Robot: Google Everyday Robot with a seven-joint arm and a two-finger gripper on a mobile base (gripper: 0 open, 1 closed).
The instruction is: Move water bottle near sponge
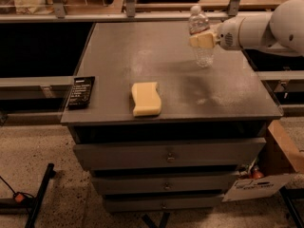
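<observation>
The water bottle (203,53), clear with a white cap, is at the back right of the grey cabinet top (118,56). Its cap leans slightly left. My gripper (202,40) reaches in from the right, and its tan fingers (198,40) are closing around the bottle's upper body, hiding the label. The bottle's base is at or just above the surface. The pale yellow sponge (146,98) lies near the front edge, left of centre, well apart from the bottle.
A flat black card with white text (81,92) lies at the front left corner. The white arm (266,27) spans the right side. Drawers sit below the top. A cardboard box (285,151) stands on the floor at the right.
</observation>
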